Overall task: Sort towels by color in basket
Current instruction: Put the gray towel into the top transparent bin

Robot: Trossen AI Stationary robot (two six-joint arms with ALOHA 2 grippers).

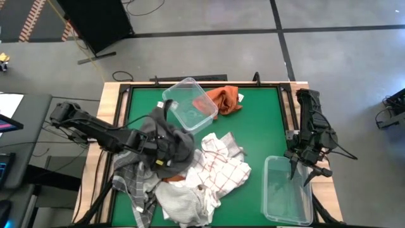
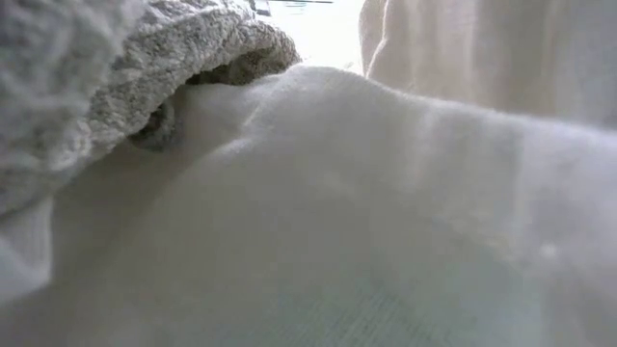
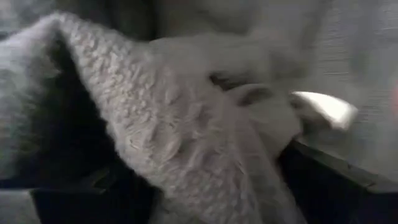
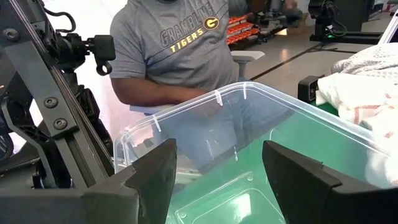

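Near edge, a plain white towel (image 1: 183, 201) and a grey plaid towel (image 1: 134, 180); just beyond, the left gripper (image 1: 166, 151) closes on a dark grey towel (image 1: 174, 142). Right gripper (image 4: 214, 171) open over a clear bin (image 1: 286, 190). Rust-orange towel (image 1: 224, 99) far.

From my console, both arms read as dark, nearly black machines built of chunky jointed segments. My left arm (image 1: 95, 128) shows a blocky shoulder housing and a long straight link, with thin black cables trailing off beside it. My right arm (image 1: 311, 123) looks knobbly, more black cables looping off its side. The right gripper (image 4: 217, 177) has two broad, matte black fingers (image 4: 152, 171) with angular, faceted tips and flat inner faces.
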